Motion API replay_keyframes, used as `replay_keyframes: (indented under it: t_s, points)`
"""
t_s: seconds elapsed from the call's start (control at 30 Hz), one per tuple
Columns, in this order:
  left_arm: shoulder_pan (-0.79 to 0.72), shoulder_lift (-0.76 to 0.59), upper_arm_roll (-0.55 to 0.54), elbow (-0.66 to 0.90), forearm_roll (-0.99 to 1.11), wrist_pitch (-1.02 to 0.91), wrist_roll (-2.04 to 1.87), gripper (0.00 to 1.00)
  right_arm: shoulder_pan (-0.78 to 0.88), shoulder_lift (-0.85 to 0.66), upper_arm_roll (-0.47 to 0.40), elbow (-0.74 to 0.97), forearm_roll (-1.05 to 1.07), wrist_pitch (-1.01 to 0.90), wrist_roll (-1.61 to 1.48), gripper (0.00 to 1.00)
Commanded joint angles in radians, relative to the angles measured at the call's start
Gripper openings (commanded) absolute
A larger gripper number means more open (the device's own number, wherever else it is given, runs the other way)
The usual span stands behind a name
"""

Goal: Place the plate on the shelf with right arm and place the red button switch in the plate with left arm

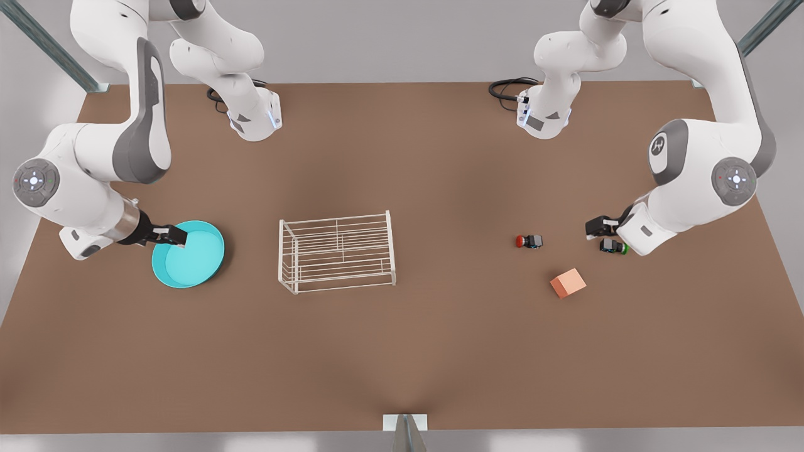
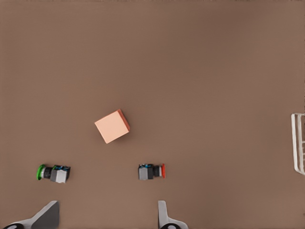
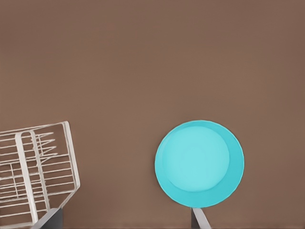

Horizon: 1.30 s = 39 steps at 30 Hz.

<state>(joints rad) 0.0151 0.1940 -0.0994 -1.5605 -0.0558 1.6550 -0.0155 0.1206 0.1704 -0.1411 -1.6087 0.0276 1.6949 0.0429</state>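
Observation:
The turquoise plate [image 1: 191, 257] [image 3: 198, 162] lies on the table at the front view's left, a short way from the white wire shelf [image 1: 336, 251] [image 3: 33, 176]. My right gripper [image 1: 171, 236] [image 3: 126, 212] hangs open at the plate's rim, on the side toward the shelf. The red button switch [image 1: 529, 241] [image 2: 151, 171] lies on its side at the front view's right. My left gripper [image 1: 600, 227] [image 2: 108, 206] is open a little to the right of it, with nothing between its fingers.
A green-capped switch [image 1: 614, 247] [image 2: 53, 173] lies right beside the left gripper. An orange cube [image 1: 568, 282] [image 2: 112, 126] sits nearer the table's front edge. A corner of the shelf [image 2: 299, 148] shows in the left wrist view.

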Motion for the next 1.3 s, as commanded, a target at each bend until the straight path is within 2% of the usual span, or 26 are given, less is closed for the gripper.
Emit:
replay_keyframes:
  t_s: [0.0, 0.07, 0.13, 0.27, 0.37, 0.47, 0.57, 0.6, 0.63, 0.67, 0.73, 0.9, 0.93, 1.0, 1.27]
  points:
    - [0.0, -0.001, 0.0, 0.003, -0.001, 0.032, -0.044, 1.0, 0.001, 0.01, 0.0, -0.002, 0.009, -0.021, -0.015, 1.0]
    - [-0.009, 0.019, -0.033, 0.014, -0.015, 0.04, -0.073, 1.0, -0.007, 0.033, -0.002, -0.002, 0.008, -0.009, -0.093, 1.0]
    - [-0.003, -0.021, -0.028, 0.013, 0.025, -0.064, -0.07, 1.0, -0.061, 0.087, -0.009, -0.002, 0.003, 0.041, -0.216, 1.0]
    - [0.031, 0.042, -0.025, 0.051, 0.024, 0.028, -0.089, 1.0, -0.177, 0.147, -0.011, -0.011, 0.005, 0.146, -0.512, 1.0]
    - [0.052, 0.044, -0.023, 0.051, 0.023, 0.054, -0.086, 1.0, -0.194, 0.208, -0.014, -0.014, 0.043, 0.15, -0.592, 0.99]
    - [0.097, 0.041, -0.002, 0.086, 0.057, 0.107, -0.003, 1.0, -0.237, 0.21, -0.009, -0.125, 0.057, 0.316, -0.682, 0.98]
    - [0.19, 0.042, 0.006, 0.077, 0.047, 0.114, 0.069, 1.0, -0.291, 0.212, 0.001, -0.181, 0.054, 0.35, -0.738, 0.95]
    - [0.2, 0.029, 0.004, 0.037, 0.051, 0.065, 0.068, 1.0, -0.303, 0.213, 0.012, -0.185, 0.057, 0.35, -0.77, 0.95]
    - [0.218, 0.019, 0.01, 0.046, -0.036, -0.055, 0.152, 1.0, -0.32, 0.227, 0.015, -0.192, 0.147, 0.376, -0.885, 0.95]
    - [0.221, 0.033, 0.004, 0.043, -0.076, -0.041, 0.169, 1.0, -0.323, 0.219, 0.014, -0.243, 0.147, 0.472, -0.94, 0.95]
    - [0.21, 0.027, -0.011, 0.045, -0.067, -0.032, 0.158, 1.0, -0.348, 0.215, 0.015, -0.27, 0.101, 0.545, -0.966, 0.95]
    - [0.212, 0.016, -0.013, 0.039, -0.065, -0.052, 0.121, 1.0, -0.429, 0.244, 0.06, -0.283, 0.097, 0.548, -0.992, 0.94]
    - [0.212, 0.013, -0.013, 0.04, -0.064, -0.055, 0.108, 1.0, -0.469, 0.253, 0.092, -0.281, 0.097, 0.548, -0.994, 0.93]
    - [0.212, 0.013, -0.013, 0.04, -0.059, -0.06, 0.098, 1.0, -0.585, 0.296, 0.213, -0.283, 0.04, 0.592, -0.991, 0.91]
    - [0.204, 0.015, -0.025, 0.037, -0.061, -0.08, 0.034, 1.0, -0.595, 0.336, 0.213, -0.29, 0.043, 0.594, -0.991, 0.89]
